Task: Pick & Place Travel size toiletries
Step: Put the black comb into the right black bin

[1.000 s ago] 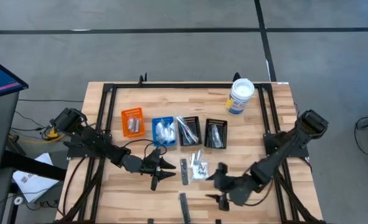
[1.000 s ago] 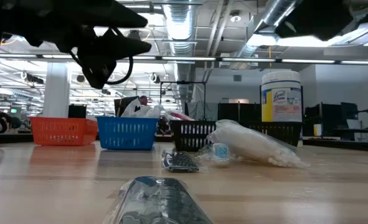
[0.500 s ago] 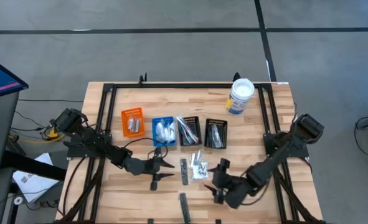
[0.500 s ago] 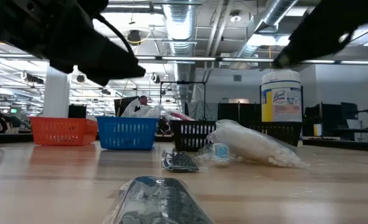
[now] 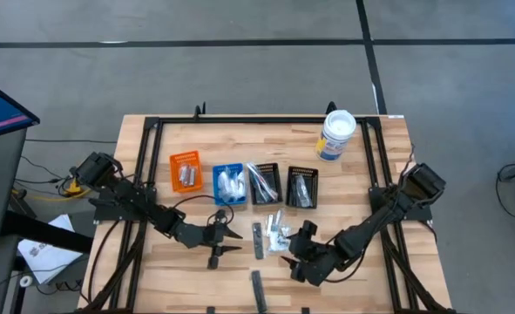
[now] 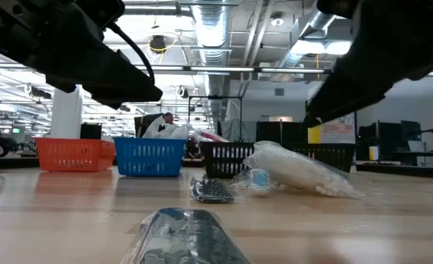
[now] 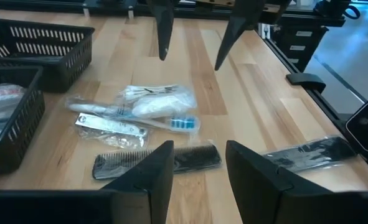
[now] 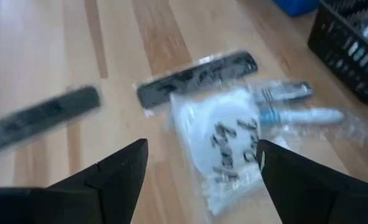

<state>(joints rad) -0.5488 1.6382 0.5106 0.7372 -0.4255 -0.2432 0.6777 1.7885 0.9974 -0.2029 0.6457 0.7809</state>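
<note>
High view, both arms over the front half of the counter (image 5: 344,187). My right pincer (image 5: 297,247) hangs with its fingers spread wide and nothing between them, just beside the loose cluster of toiletries at counter centre. In the right wrist view those fingers (image 8: 112,171) frame a white crinkly packet (image 8: 228,144); a black comb in clear wrap (image 8: 196,78) lies just beyond it, a wrapped toothbrush (image 8: 299,115) to one side, and a second dark wrapped piece (image 8: 40,121) lies apart.

My left pincer (image 5: 220,241) hovers on the other side of the same cluster, fingers partly parted and carrying nothing. The left wrist view looks past its fingers (image 7: 155,180) at the comb (image 7: 155,162), a silvery sachet (image 7: 109,126), the blue-headed toothbrush (image 7: 131,115) and the white packet (image 7: 155,99), all touching or overlapping on the wood, with another dark wrapped item (image 7: 311,152) well apart.

Behind the cluster stands a row of small bins: orange bin (image 5: 186,171), blue bin (image 5: 228,183) and two black bins (image 5: 264,181), each with toiletries inside. White tub with blue label (image 5: 336,135) stands near the far right corner.
</note>
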